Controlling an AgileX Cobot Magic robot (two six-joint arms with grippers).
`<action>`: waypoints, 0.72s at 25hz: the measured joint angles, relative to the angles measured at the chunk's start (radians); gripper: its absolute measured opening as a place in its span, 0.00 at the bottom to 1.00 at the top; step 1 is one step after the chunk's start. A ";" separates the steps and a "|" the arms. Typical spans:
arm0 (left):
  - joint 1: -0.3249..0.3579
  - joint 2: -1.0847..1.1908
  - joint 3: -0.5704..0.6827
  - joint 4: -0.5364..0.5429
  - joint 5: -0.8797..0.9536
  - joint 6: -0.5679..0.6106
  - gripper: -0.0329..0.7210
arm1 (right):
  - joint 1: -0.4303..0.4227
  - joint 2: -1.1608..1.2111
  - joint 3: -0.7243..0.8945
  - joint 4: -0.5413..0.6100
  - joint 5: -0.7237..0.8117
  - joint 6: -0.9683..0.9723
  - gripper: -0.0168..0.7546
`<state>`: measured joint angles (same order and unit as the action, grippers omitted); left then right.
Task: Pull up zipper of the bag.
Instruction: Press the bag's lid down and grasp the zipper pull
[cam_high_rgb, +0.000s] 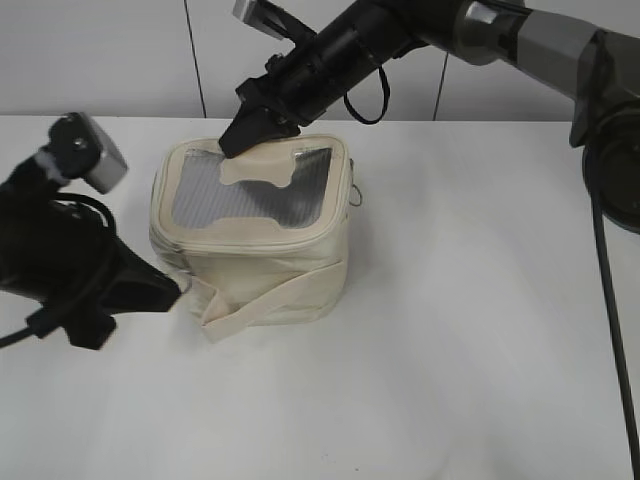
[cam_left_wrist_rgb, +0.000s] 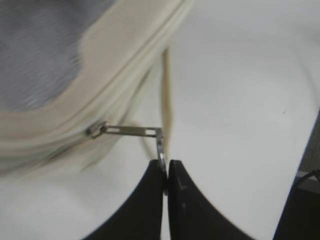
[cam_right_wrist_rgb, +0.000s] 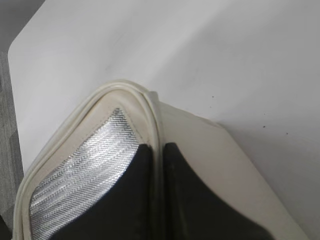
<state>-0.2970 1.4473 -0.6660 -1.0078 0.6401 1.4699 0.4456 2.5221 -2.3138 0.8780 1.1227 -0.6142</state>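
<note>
No legible text, label, brand, number or sign is present in any of the three views. The bag (cam_high_rgb: 250, 250) carries no readable marking on its fabric or its mesh window. The H-shaped patch (cam_high_rgb: 262, 170) just beside the right pincer (cam_high_rgb: 238, 140) is a plain cut shape, not a letter print. The metal pull (cam_left_wrist_rgb: 132, 131) held at the tips of the left pincer (cam_left_wrist_rgb: 165, 167) shows slots only, with no engraving that can be read. The counter (cam_high_rgb: 480, 300) surface is unmarked.
</note>
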 joint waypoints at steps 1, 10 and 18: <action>-0.053 0.000 0.004 -0.032 -0.022 0.000 0.03 | 0.000 0.000 0.000 0.000 -0.004 0.000 0.09; -0.327 0.013 0.011 -0.158 -0.321 -0.001 0.03 | 0.000 0.000 0.000 -0.001 -0.006 0.003 0.08; -0.268 0.005 0.013 -0.236 -0.111 -0.031 0.29 | -0.057 -0.010 0.000 0.005 0.009 0.027 0.49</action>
<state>-0.5645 1.4525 -0.6528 -1.2435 0.5286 1.4393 0.3884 2.5117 -2.3138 0.8827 1.1320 -0.5875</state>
